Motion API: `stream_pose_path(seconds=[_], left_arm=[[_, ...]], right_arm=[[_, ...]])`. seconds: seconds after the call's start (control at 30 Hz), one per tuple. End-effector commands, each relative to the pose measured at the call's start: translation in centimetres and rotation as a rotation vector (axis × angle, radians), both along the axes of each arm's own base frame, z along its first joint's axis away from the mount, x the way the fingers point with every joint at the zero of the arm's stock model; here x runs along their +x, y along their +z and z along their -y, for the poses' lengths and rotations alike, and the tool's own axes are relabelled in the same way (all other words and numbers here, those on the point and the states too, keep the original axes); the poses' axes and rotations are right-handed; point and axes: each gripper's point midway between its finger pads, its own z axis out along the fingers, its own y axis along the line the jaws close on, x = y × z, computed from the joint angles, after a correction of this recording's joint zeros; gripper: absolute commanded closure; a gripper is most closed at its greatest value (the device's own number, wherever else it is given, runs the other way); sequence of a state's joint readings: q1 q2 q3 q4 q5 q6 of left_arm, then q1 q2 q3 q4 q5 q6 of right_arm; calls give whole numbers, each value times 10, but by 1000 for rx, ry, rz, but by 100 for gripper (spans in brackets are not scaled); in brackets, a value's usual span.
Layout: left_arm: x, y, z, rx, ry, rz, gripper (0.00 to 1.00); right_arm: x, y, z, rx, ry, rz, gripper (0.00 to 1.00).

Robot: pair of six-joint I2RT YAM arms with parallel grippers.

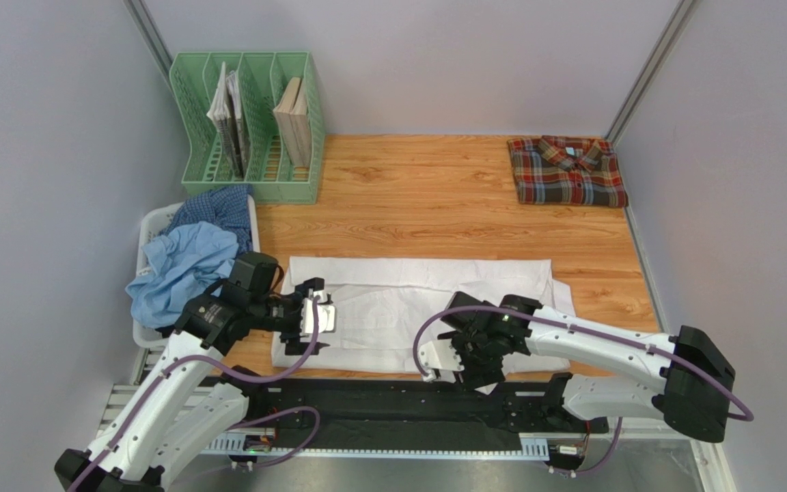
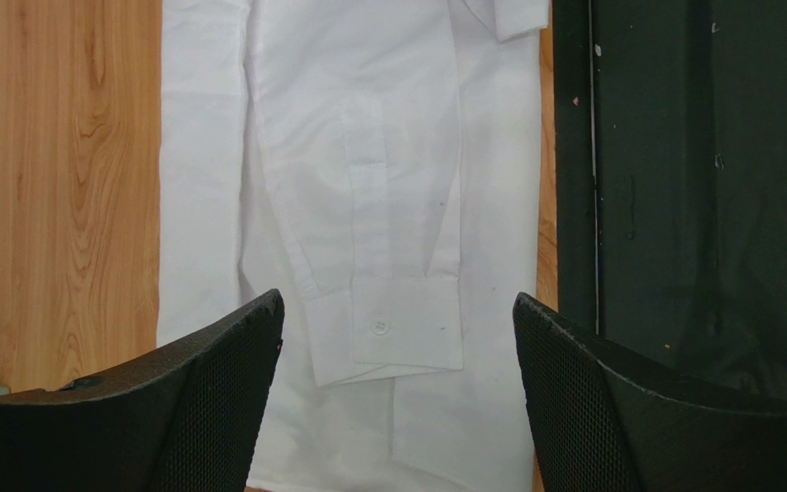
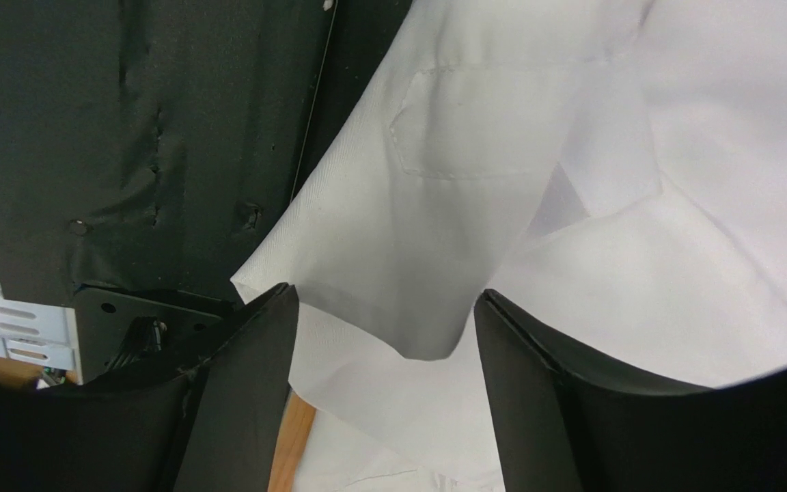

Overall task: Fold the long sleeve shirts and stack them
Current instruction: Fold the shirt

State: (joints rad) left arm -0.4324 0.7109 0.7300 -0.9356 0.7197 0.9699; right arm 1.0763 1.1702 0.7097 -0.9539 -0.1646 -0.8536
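Wood table: white shirt spread flat across the front, just by the black mat at near edge. Folded plaid shirt in far R corner. Green file rack at far L.

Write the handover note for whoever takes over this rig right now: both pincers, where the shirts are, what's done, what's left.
The left pincer is open, over the left end of the white shirt, above a buttoned cuff.
The right pincer is open at that shirt's near edge, with a cloth corner in its gap, not clamped.
The white shirt lies partly folded in front of the arms.
The plaid shirt is folded at the far right of the table.
The light blue shirt and dark blue checked shirt are crumpled in the white basket.
Done: plaid folded.
Left: finish the white fold, stack it, then fold both blues.
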Motion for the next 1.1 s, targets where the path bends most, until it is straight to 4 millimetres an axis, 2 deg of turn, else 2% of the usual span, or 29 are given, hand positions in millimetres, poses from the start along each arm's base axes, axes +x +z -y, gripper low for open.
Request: stream_pose_path(seconds=[0.0, 0.03, 0.13, 0.17, 0.2, 0.3, 0.4, 0.47, 0.57, 0.6, 0.63, 0.73, 0.8, 0.87, 0.97, 1.0, 1.07], left_arm=[[7, 4, 6, -12, -71, 93, 13], [7, 5, 5, -13, -67, 103, 13], [10, 6, 5, -19, -38, 96, 13], [12, 8, 6, -24, -29, 97, 13], [15, 10, 6, -27, -16, 98, 13], [24, 17, 8, -39, 37, 86, 13], [22, 23, 10, -58, 36, 73, 14], [21, 24, 10, -59, 37, 73, 14], [19, 25, 8, -59, 41, 82, 14], [18, 26, 8, -60, 44, 80, 13], [19, 26, 8, -61, 48, 76, 13], [18, 27, 9, -71, 68, 39, 14], [11, 25, 12, -82, 53, 0, 14], [5, 23, 12, -84, 36, -25, 14], [-4, 22, 20, -85, -36, -47, 16], [0, 15, 22, -41, -40, -60, 16], [-2, 17, 40, -15, -104, -59, 19]], right_arm=[[8, 50, -24, 196, -136, -53, 30], [16, 67, -33, 258, -207, -64, 28], [43, 88, -44, 358, -421, -186, 31], [47, 86, -42, 345, -464, -228, 37], [53, 73, -41, 295, -521, -308, 41], [56, 57, -38, 190, -563, -386, 60], [58, 31, -33, 100, -588, -409, 64], [52, 22, -30, 69, -578, -429, 66], [29, 14, -30, 28, -502, -417, 69], [14, 9, -31, -2, -458, -413, 69], [8, 8, -33, -3, -433, -407, 69], [-15, 14, -44, 18, -333, -377, 69], [-25, 28, -52, 70, -276, -366, 66], [-22, 42, -57, 119, -268, -342, 61], [2, 66, -51, 220, -306, -234, 52], [17, 76, -44, 263, -366, -204, 50], [32, 88, -33, 301, -428, -191, 45]])
